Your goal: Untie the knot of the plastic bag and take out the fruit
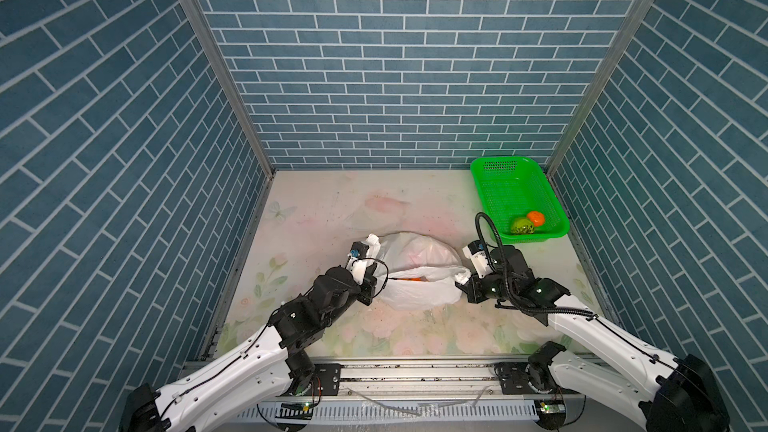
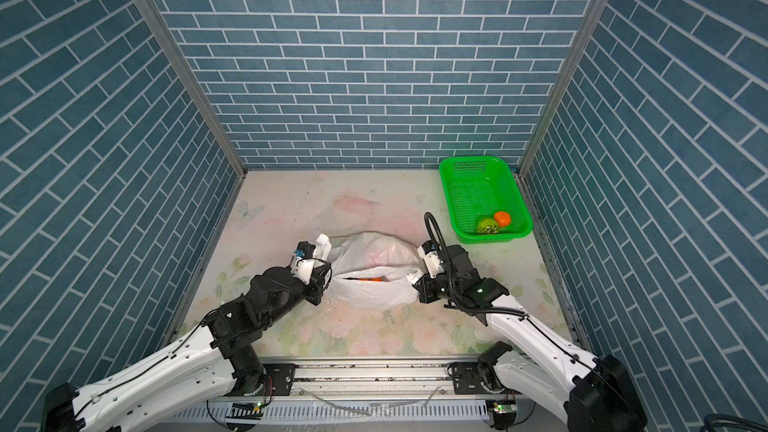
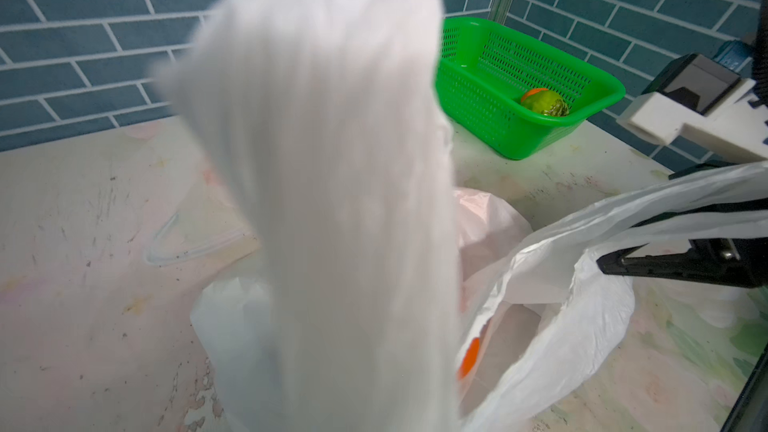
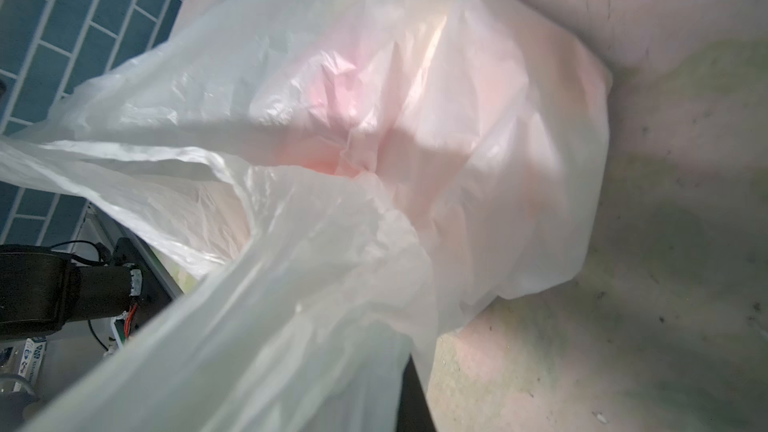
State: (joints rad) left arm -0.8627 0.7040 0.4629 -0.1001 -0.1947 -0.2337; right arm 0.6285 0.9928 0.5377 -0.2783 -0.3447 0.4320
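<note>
Left end effector (image 1: 375, 270) and right end effector (image 1: 462, 280) clenched the plastic bag (image 1: 415, 299), stretched lengthwise between them; fruit (image 1: 409, 280) inside was mostly hidden.

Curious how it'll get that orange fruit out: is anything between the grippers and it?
Only the plastic bag itself. The left gripper and right gripper are both shut on its edges, stretching the mouth into a narrow slit; the fruit shows through it, plastic draped over the rest.
</note>
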